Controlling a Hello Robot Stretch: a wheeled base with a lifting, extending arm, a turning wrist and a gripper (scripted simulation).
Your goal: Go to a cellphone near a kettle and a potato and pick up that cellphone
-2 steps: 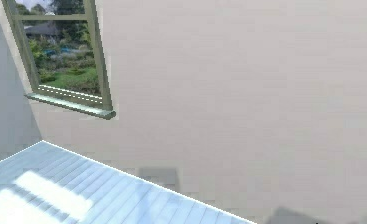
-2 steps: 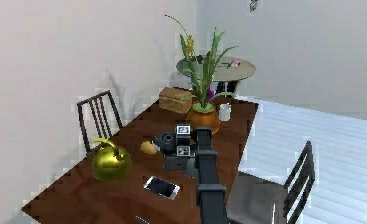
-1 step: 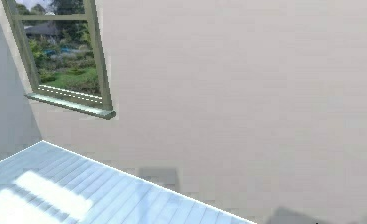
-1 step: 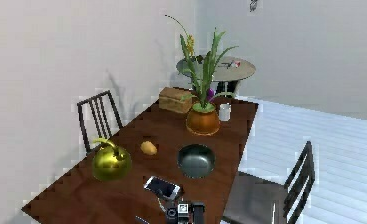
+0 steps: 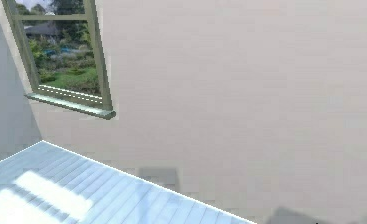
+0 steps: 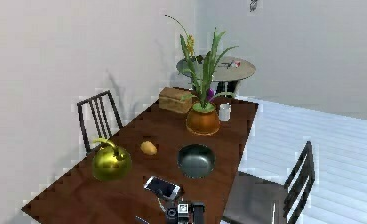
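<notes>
- Showing at the arm side view's bottom edge, the end effector (image 6: 183, 212) is sitting low against the worktop (image 6: 86, 195). Its far end is not reading clearly, so I cannot tell how the fingers are set or whether it is holding anything.
- The cellphone (image 6: 162, 187) is lying flat on the worktop just beyond the end effector, near the close end.
- A gold kettle (image 6: 111, 161) is standing to the phone's left, with the potato (image 6: 149, 148) resting just beside the kettle. A dark bowl (image 6: 197, 160) is sitting farther out on the right.
- Risk, as judged: the phone is lying thin and flat, so an off-square descent is likely to skid it across the wood rather than lift it.
- Risk, as judged: the kettle and bowl are flanking the approach, so a sideways sweep is likely to knock one of them.
- A dark chair (image 6: 281, 190) is standing near the worktop's right edge, and a second chair (image 6: 99, 118) is standing at its left side.
- A potted plant (image 6: 203, 120), a white mug (image 6: 225, 112) and a wooden box (image 6: 176, 99) are crowding the far end, with a round table (image 6: 226, 68) standing beyond.
- Ahead in the forward view, pale floor (image 5: 91, 195) is lying open up to a wall with a window (image 5: 66, 50), which is limiting forward travel.
</notes>
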